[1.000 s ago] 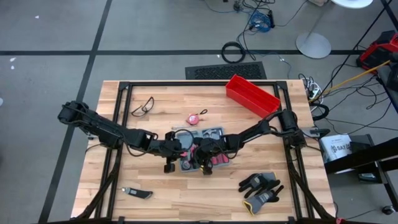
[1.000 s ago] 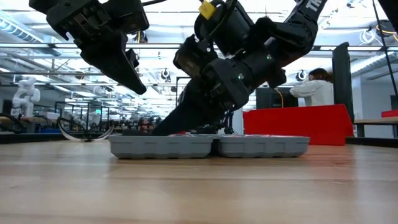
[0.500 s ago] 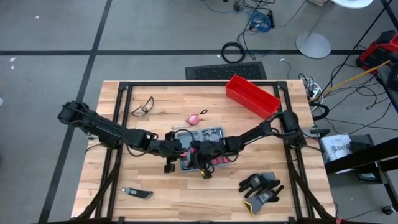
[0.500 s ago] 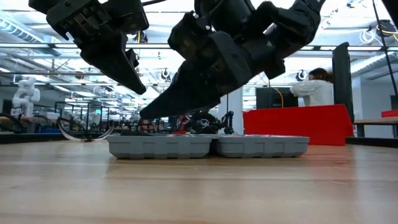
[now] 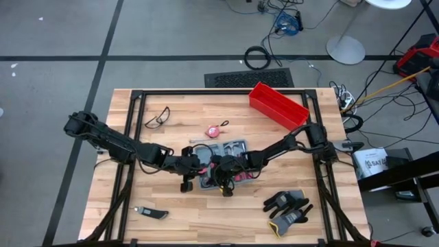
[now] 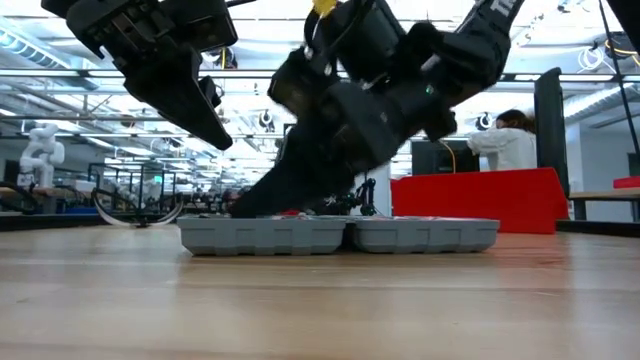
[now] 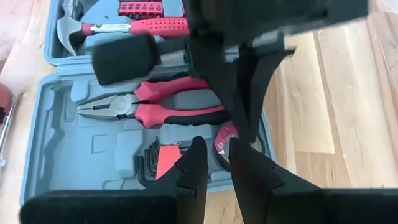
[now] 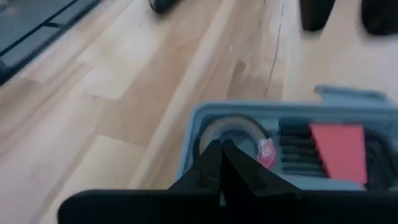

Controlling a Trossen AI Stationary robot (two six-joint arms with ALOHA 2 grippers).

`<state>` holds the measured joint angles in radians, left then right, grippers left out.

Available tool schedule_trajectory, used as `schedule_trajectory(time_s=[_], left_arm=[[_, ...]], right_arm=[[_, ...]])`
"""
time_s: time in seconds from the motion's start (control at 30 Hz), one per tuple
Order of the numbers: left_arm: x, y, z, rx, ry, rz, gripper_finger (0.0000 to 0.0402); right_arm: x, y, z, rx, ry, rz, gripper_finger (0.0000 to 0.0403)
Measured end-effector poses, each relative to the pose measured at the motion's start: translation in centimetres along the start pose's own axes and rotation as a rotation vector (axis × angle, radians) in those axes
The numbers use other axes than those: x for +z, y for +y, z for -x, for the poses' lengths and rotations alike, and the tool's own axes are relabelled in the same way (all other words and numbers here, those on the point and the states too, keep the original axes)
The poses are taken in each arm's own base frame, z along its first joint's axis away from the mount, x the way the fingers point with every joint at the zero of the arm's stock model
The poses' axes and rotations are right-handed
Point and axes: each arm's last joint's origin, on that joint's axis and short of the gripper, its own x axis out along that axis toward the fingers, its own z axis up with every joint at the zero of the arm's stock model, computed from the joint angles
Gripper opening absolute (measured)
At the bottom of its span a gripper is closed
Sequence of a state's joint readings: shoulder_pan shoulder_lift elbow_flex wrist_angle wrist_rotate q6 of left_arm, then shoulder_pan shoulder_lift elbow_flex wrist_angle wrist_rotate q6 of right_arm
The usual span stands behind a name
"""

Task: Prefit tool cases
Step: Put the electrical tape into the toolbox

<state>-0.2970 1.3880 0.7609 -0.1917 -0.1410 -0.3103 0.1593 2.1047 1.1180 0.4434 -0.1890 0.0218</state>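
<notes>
Grey-blue tool case (image 5: 223,165) lying open and flat mid-table, both arms crowding over it.

Right gripper (image 8: 219,163), jaws pinched shut and empty, dips at the case's near edge by the round slot. Left gripper (image 7: 214,163), jaws slightly parted and holding nothing, hangs above the case's left half. Bare wood lies nearer the camera; the red bin (image 5: 278,104) stands well behind the case.

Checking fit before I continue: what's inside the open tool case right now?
In the tool case: pliers, hex keys, a hammer, a bit row, and a tape roll half hidden by the right gripper.
</notes>
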Motion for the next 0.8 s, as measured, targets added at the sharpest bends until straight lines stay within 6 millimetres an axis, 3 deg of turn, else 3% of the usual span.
schedule_trajectory(time_s=[0.2,0.4,0.63,0.8], left_arm=[[0.0,0.0,0.0,0.004,-0.001,0.001,0.0070],[0.0,0.0,0.0,0.007,-0.001,0.015,0.0070],[0.0,0.0,0.0,0.008,-0.001,0.021,0.0070],[0.0,0.0,0.0,0.006,-0.001,0.023,0.0070]], right_arm=[[2.9,0.2,0.9,0.000,-0.091,0.052,0.0000],[2.0,0.1,0.0,0.001,-0.056,0.037,0.0000],[-0.8,-0.3,-2.0,0.077,0.018,-0.057,0.0000],[0.0,0.1,-1.3,0.100,0.019,-0.057,0.0000]])
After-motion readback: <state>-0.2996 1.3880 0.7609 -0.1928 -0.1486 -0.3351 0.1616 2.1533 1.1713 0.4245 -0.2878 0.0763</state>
